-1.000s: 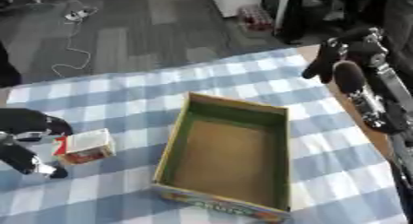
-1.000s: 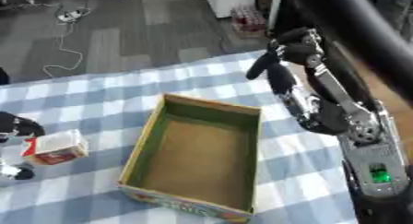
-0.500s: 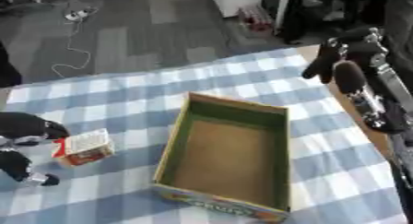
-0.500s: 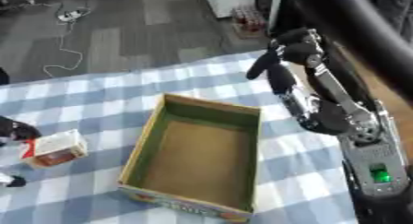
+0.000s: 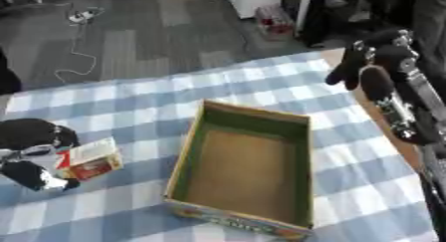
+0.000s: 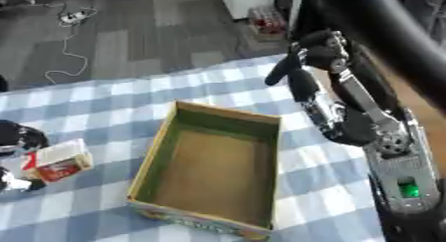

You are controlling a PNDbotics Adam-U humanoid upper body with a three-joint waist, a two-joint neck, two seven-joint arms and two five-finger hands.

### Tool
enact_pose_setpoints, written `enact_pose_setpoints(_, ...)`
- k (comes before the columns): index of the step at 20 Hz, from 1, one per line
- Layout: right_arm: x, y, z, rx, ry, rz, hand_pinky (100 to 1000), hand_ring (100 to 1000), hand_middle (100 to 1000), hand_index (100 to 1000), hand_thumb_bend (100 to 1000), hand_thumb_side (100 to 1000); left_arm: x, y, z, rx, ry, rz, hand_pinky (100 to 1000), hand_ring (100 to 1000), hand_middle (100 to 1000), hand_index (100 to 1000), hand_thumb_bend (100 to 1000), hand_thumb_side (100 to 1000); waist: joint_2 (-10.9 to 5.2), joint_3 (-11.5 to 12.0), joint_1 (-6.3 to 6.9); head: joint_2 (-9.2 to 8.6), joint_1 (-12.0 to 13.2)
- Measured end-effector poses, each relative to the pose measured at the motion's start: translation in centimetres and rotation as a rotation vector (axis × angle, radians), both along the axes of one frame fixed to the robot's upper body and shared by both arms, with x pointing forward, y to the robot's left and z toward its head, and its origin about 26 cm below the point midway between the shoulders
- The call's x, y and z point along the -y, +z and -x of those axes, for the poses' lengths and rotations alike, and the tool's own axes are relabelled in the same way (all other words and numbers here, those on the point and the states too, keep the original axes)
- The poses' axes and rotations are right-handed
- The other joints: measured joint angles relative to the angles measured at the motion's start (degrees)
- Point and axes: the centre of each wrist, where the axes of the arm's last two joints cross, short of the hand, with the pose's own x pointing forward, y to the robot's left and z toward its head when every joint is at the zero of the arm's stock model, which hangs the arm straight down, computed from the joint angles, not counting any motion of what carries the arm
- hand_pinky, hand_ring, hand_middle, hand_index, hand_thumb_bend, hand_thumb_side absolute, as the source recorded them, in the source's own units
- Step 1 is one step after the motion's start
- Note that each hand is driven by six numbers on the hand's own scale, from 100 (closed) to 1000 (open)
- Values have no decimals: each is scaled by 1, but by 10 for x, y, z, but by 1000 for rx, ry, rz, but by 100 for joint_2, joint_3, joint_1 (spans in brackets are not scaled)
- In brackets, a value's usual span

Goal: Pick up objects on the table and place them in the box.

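Box sits open on blue-checked tablecloth above grey floor.

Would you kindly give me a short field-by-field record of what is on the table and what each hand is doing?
surface: blue and white checked cloth
box: open cardboard box, olive-green inner walls, nothing visible inside
object: small red and white carton, left of the box, on the cloth
left hand: left hand, at the carton, fingers curled around its left end
right hand: right hand, raised beyond the box's far right corner, holding nothing
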Motion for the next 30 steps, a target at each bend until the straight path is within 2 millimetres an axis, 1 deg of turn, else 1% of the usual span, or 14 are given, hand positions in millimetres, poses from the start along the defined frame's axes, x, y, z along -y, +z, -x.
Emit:
enact_pose_setpoints(3, 0, 0, 0, 1, 0, -1, 326, 293, 296, 565, 100, 1000, -1, -3, 0, 12, -5, -40, 666, 670, 757, 836, 431, 854, 0, -7, 0, 0, 0)
enact_pose_setpoints(4, 0, 0, 0, 1, 1, -1, 326, 294, 296, 565, 100, 1000, -1, -5, 0, 13, -6, -51, 610, 616, 723, 826, 384, 841, 0, -14, 0, -1, 0)
enact_pose_setpoints(5, 0, 0, 0, 2, 1, -1, 326, 294, 296, 565, 100, 1000, -1, -6, 0, 14, -6, -61, 626, 628, 733, 829, 396, 843, 0, -21, 1, -2, 0)
enact_pose_setpoints(6, 0, 1, 0, 3, 1, -1, 326, 294, 296, 565, 100, 1000, -1, -8, 0, 13, -8, -66, 504, 526, 633, 781, 236, 867, 0, -20, 2, -4, 0)
enact_pose_setpoints(7, -1, 1, 0, 4, 2, -1, 326, 294, 296, 565, 100, 1000, -1, -10, 0, 13, -8, -67, 539, 558, 665, 796, 296, 856, 0, -20, 2, -5, 0)
enact_pose_setpoints(8, -1, 1, 0, 5, 2, -2, 326, 293, 296, 565, 100, 1000, -2, -11, 0, 16, -6, -69, 378, 425, 536, 735, 101, 878, 0, -20, 2, -9, 0)
enact_pose_setpoints(12, -2, 1, 0, 6, 5, -9, 326, 294, 296, 564, 100, 1000, -3, -13, 0, 34, 6, -50, 228, 288, 422, 606, 100, 831, 0, -19, 2, -18, 1)
enact_pose_setpoints(13, -2, 1, 0, 6, 5, -10, 326, 294, 296, 564, 100, 1000, -3, -14, 0, 38, 10, -43, 236, 295, 428, 614, 100, 834, 0, -18, 2, -18, 1)
enact_pose_setpoints(14, -2, 1, 0, 6, 5, -10, 326, 294, 296, 563, 100, 1000, -3, -14, 0, 40, 12, -35, 160, 232, 361, 522, 100, 799, 0, -17, 2, -18, 1)
enact_pose_setpoints(15, -2, 1, 0, 6, 5, -10, 326, 294, 296, 563, 100, 1000, -3, -15, 0, 40, 15, -27, 103, 181, 308, 482, 100, 783, 0, -15, 2, -18, 1)
enact_pose_setpoints(16, -2, 1, 0, 7, 5, -10, 326, 293, 295, 563, 100, 1000, -3, -16, 1, 39, 18, -21, 100, 124, 260, 450, 100, 762, -1, -10, 2, -18, 1)
enact_pose_setpoints(18, -2, 1, 0, 7, 5, -11, 326, 293, 295, 564, 100, 1000, -3, -16, 1, 38, 20, -11, 100, 100, 189, 414, 100, 726, -2, -1, 2, -18, 9)
enact_pose_setpoints(23, -2, 1, 0, 6, 4, -11, 326, 293, 295, 565, 100, 1000, 0, -11, 2, 47, 18, 20, 100, 100, 149, 379, 100, 688, -3, 28, 0, 9, 99)
enact_pose_setpoints(30, -1, 0, 0, 1, -1, -13, 325, 292, 294, 566, 100, 1000, -4, 18, 6, 123, 17, 100, 100, 100, 122, 370, 100, 669, -8, 76, 0, 30, 100)
